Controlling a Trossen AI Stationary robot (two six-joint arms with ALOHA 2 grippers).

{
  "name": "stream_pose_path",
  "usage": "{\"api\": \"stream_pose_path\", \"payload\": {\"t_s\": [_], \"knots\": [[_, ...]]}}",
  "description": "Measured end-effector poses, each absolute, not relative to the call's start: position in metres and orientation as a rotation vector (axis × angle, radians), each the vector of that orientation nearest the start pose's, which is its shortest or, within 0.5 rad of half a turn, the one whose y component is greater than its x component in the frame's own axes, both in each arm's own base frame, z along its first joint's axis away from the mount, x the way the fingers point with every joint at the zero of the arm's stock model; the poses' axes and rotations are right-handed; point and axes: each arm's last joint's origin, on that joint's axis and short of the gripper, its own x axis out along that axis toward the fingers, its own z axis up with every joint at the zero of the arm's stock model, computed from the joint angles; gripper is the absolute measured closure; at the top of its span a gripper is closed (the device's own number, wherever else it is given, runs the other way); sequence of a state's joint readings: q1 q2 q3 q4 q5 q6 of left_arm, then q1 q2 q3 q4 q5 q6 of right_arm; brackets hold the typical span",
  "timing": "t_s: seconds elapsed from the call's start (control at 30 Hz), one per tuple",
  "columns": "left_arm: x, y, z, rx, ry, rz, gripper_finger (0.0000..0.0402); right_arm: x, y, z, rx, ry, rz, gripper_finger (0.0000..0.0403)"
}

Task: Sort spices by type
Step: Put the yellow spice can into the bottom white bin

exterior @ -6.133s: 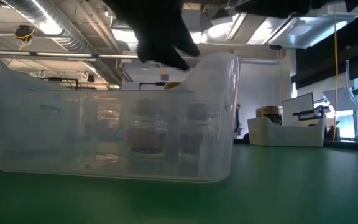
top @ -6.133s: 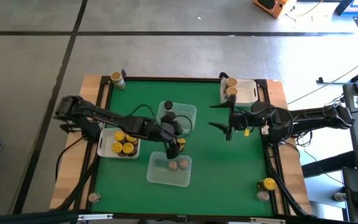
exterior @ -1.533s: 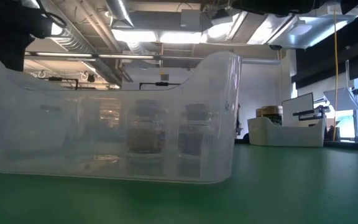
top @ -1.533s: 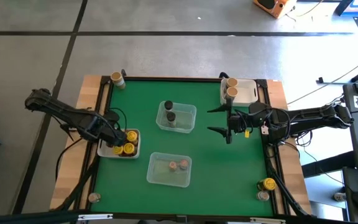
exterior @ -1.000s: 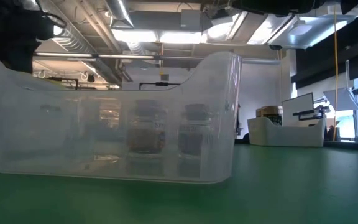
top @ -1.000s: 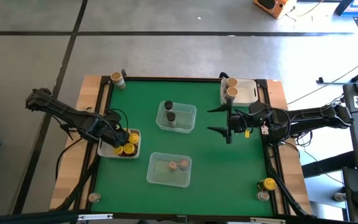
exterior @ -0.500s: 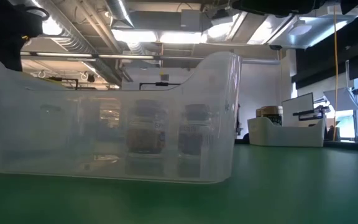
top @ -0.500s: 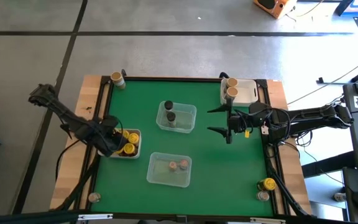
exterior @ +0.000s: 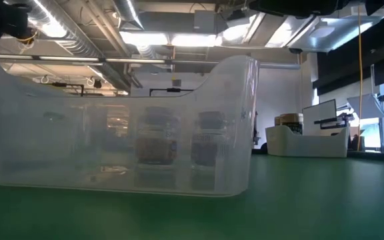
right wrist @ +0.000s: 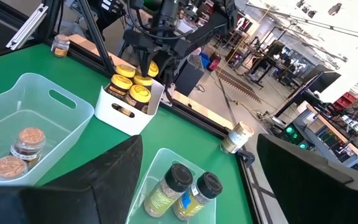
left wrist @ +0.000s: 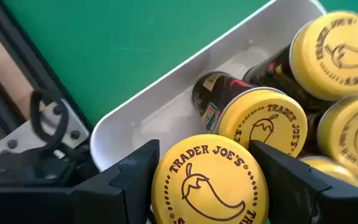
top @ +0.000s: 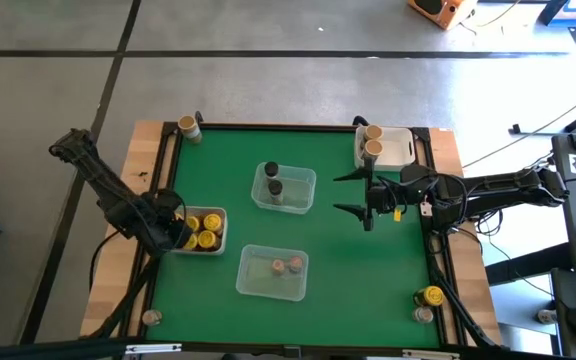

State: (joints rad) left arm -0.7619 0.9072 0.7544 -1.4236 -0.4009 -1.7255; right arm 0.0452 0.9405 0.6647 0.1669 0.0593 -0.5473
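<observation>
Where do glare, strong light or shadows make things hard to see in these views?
Low view: the ceiling lights glare strongly, and the cloudy wall of the clear tub turns the jars inside it into dim shapes. Left wrist view: the light is even, with a soft shine on the nearest yellow lid. High view: the green mat is evenly lit, with only faint shadows.

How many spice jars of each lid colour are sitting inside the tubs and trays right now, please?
Yellow lids, left white tray: 5 (one mostly hidden)
Tan lids, right white tray: 2
Black lids, far clear tub: 2
Pinkish-brown lids, near clear tub: 2
Total: 11
</observation>
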Motion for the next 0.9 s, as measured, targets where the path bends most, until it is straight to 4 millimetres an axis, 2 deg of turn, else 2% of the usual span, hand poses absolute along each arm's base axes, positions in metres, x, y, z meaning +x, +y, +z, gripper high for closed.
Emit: {"api": "stream_pose_path", "payload": {"t_s": [0.27, 0.63, 0.9], "knots": [[0.085, -0.078, 0.229, -0.531, 1.137, 0.743, 0.017, 0.212, 0.008, 0.298, -0.553, 0.105, 0.015, 0.0086], [0.091, -0.084, 0.221, -0.465, 1.159, 0.817, 0.0167, 0.213, 0.008, 0.298, -0.537, 0.099, 0.012, 0.0086], [0.092, -0.083, 0.223, -0.509, 1.129, 0.841, 0.0128, 0.213, 0.008, 0.299, -0.537, 0.094, 0.011, 0.0086]]}}
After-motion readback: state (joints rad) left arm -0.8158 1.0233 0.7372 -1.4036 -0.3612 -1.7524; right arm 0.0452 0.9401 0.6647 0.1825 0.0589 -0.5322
